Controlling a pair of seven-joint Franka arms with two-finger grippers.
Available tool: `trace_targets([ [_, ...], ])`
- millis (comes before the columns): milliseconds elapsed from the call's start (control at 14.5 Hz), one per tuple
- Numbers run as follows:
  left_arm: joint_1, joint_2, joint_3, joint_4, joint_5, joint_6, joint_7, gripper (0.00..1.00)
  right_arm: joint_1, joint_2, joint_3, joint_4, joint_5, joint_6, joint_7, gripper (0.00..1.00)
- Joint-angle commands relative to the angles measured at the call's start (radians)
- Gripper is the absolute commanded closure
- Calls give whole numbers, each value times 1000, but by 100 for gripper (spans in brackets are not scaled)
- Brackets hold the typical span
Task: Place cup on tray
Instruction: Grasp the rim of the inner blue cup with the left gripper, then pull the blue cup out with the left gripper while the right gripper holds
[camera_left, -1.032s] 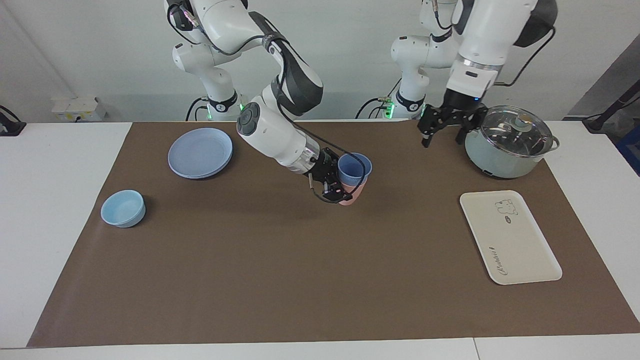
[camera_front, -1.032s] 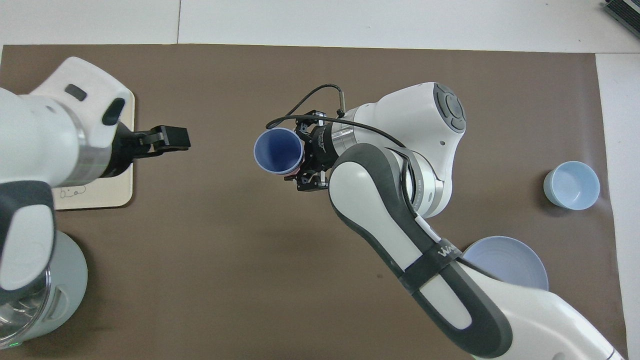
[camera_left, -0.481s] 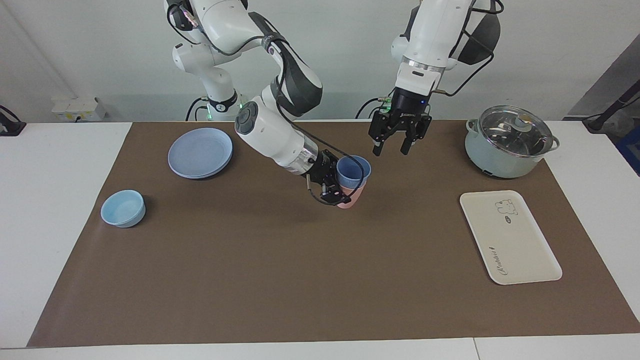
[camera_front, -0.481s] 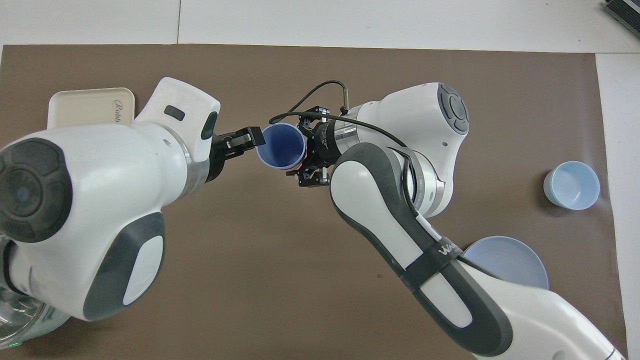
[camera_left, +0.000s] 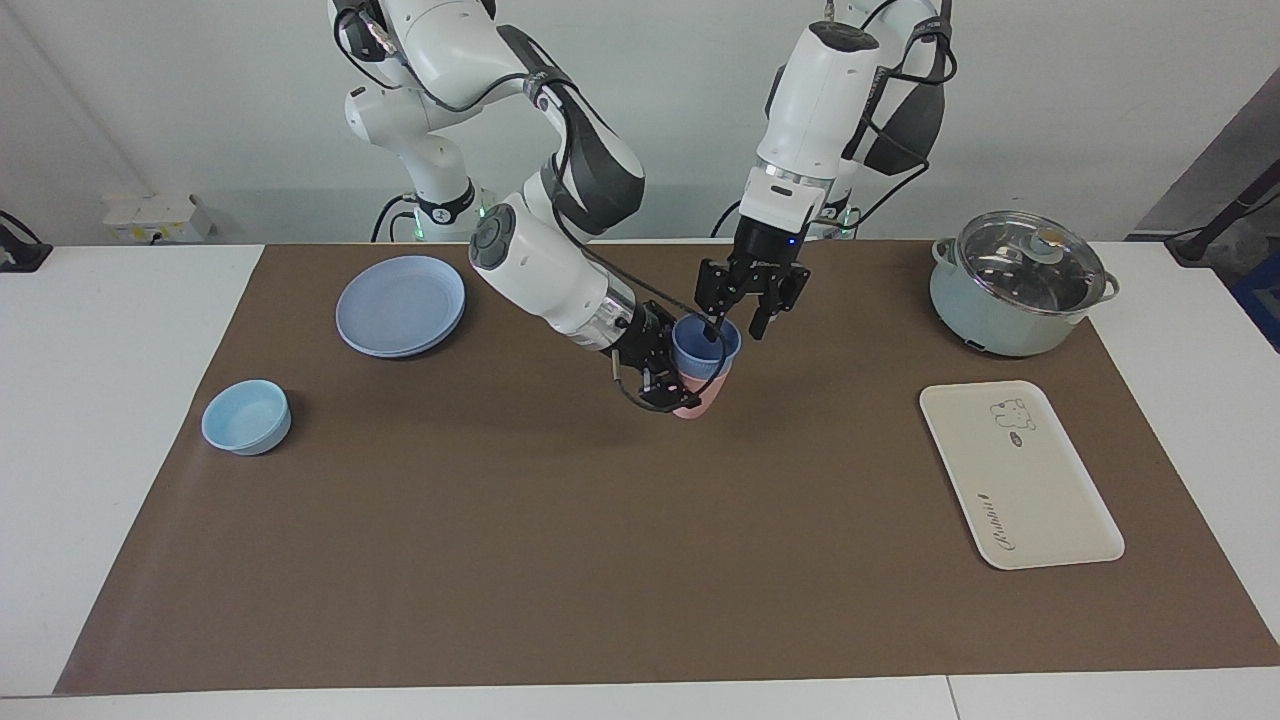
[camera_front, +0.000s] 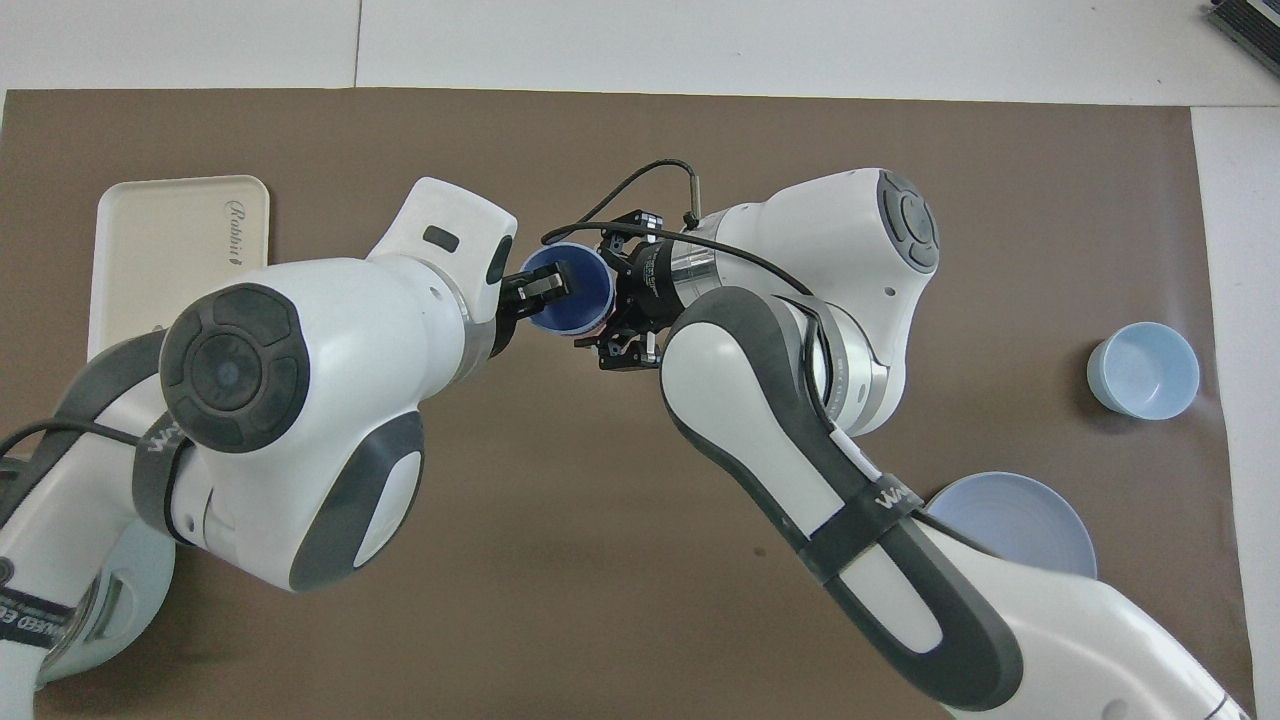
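The periwinkle-blue cup sits nested in a salmon-pink cup near the middle of the brown mat; it also shows in the overhead view. My right gripper is shut on the pink cup and holds the tilted stack. My left gripper is open and hangs over the blue cup, one finger over its opening and the other outside the rim. The cream-white tray lies toward the left arm's end of the table, apart from both grippers, and shows in the overhead view too.
A lidded pale-green pot stands nearer to the robots than the tray. A round blue plate and a light-blue bowl lie toward the right arm's end of the mat.
My left arm has swung from beside the pot toward the middle and come down, its open gripper now over the blue cup's rim. My right gripper with the cups has barely moved.
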Motion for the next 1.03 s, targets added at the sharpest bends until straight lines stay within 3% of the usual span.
trace_targets([
  [0,-13,-8,18,-9,-8,17,-8,75,0,-16,2,-19,-15,20,15,100],
  [69,-13,-8,18,-8,-8,17,-9,100,0,-16,2,-19,-15,20,15,100],
  [481,-13,-15,18,30,-2,-44,-52,100,-12,-14,0,-17,-15,20,7,100],
  [757,5,-58,27,191,-2,-318,-39,100,-52,-23,-4,-31,-15,9,-8,100],
  [963,77,-77,34,282,-1,-509,62,100,-130,-45,-1,-90,5,3,-74,100],
])
